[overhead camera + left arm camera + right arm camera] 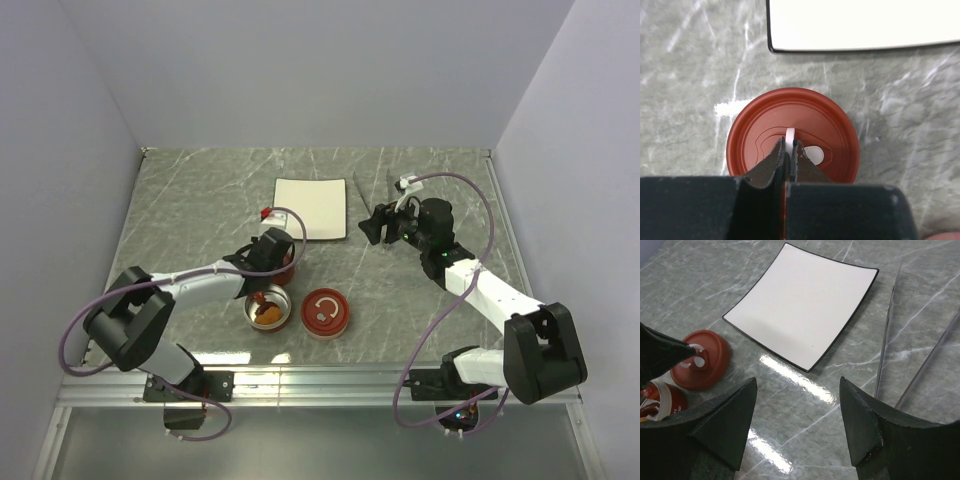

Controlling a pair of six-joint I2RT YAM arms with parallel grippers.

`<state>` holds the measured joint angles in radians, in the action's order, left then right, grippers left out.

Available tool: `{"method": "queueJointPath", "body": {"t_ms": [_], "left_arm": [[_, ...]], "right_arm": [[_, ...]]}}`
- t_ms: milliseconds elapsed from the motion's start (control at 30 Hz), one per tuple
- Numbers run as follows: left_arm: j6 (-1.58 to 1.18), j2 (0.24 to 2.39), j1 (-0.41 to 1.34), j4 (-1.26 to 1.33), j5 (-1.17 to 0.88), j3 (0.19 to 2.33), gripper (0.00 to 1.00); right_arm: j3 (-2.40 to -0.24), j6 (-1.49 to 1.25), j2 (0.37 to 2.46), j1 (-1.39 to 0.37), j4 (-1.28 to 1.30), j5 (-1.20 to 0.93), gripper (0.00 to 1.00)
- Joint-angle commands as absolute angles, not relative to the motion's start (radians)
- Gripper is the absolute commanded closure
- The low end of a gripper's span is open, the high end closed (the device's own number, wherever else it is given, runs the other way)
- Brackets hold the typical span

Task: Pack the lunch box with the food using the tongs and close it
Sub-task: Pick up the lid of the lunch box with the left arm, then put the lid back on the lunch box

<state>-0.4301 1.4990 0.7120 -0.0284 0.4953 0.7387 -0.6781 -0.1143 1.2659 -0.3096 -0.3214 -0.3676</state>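
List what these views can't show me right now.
Top external: food in the open container, too small to count.
Top external: red lid, mostly under the left gripper shut on its handle.
Right wrist: tongs, one arm cut by the right edge, lower ends behind the right gripper.

Robotics lab cell, plain pale walls [300,70] boxing in a marble-look worktop [190,210] (three sides), two robot arms [195,285] bolted to a metal rail [320,383].
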Motion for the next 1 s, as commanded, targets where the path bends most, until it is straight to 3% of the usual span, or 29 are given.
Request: {"method": "queueJointPath", "body": {"t_ms": [0,467,700,967], "left_arm": [[-0.401,1.401,0.712,0.024,0.537,0.729,1.0],[-0.396,1.224,0.712,-0.093,0.6,0.776,1.0],[-0.506,1.076,0.713,-0.362,0.566,0.854,1.0],[-0.618,1.046,0.722,-0.58,0.456,0.89,1.0]], "right_arm": [[-0.681,-0.107,1.273,-0.304,-0.367,-0.382,0.26],[-0.686,-0.103,1.284,-0.302,-0.36,-0.377,0.26],[-0.684,-0.098,1.289,-0.304,-0.365,-0.373,0.26],[-0.677,-0.101,1.282,-0.302,-0.373,-0.387,0.26]]}}
